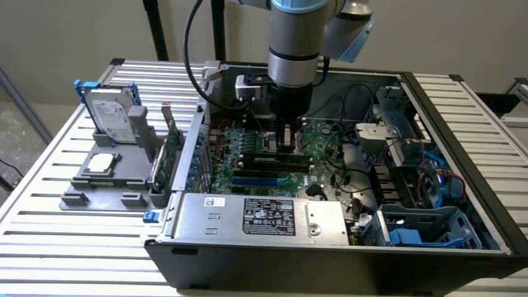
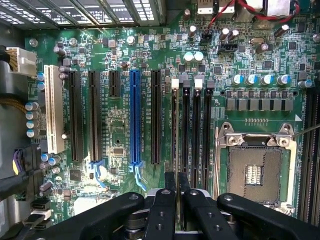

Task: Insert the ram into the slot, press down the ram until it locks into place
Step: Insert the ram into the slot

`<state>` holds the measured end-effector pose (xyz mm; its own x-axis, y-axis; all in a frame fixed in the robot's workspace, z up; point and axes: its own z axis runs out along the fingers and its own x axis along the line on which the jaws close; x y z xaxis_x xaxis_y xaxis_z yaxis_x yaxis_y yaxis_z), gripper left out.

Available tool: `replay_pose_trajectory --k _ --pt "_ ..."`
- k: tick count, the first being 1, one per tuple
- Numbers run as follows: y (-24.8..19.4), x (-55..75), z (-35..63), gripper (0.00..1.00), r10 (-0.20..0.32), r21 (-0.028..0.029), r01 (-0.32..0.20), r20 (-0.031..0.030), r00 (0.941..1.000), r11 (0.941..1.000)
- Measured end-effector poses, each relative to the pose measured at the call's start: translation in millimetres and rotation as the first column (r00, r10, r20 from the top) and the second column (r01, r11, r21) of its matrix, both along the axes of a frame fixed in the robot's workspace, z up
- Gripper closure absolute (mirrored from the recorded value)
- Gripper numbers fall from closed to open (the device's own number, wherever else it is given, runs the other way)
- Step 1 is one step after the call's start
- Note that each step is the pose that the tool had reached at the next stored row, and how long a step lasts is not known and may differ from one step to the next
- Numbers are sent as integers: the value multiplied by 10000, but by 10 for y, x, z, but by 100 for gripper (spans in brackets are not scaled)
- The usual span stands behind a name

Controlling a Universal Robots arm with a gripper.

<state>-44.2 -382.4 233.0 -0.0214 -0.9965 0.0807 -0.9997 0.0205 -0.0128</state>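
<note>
Step in hand, est.: press-down, as ram (image 2: 174, 135) appears seated edge-on in slot (image 2: 174, 92), the black slot farthest from CPU socket (image 2: 257, 172); gripper (image 2: 177, 182) narrow, nothing visibly held, over ram end; locking req. straight vertical force on ram edge.

One robot arm (image 1: 295, 37), one gripper (image 2: 177, 179). One open computer case (image 1: 330, 266); inside, one green motherboard (image 2: 120, 130), one silver power supply (image 1: 256, 216) at six o'clock of it in the exterior view. Four long black memory slots (image 2: 186, 130) side by side, just beside one square CPU socket (image 2: 255, 175). One long blue slot (image 2: 135, 115), one white slot (image 2: 54, 107), three long black expansion slots (image 2: 75, 115), one short black slot (image 2: 114, 82). At nine o'clock of the case in the exterior view, one grey fixture (image 1: 107, 176), one hard drive (image 1: 111, 117) upright in it, one square silver chip (image 1: 101, 162) lying on it, one green card (image 1: 169, 154) on edge beside it.
</note>
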Motion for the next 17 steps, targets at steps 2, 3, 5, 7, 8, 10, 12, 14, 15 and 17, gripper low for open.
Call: replay_pose_trajectory --k 2,3,5,7,8,10,12,14,15,17 --pt "0 0 -5 87 4 1 -4 12 10000 10000" --pt "0 0 -7 87 7 2 -7 21 10000 10000" --pt "0 0 -10 87 16 0 -16 34 10000 10000" --pt "-1 0 -13 87 27 1 -27 47 10000 10000" --pt "-1 0 -14 87 33 1 -33 52 10000 10000" --pt "-2 -2 -17 87 42 4 -42 68 10000 10000" --pt "-4 -7 -18 87 43 1 -43 82 10000 10000" --pt "-4 -16 -22 87 45 1 -45 101 9999 10000" --pt "-4 -19 -23 87 45 1 -45 111 9999 10000" --pt "-5 -22 -27 87 48 -1 -48 134 9999 10000"
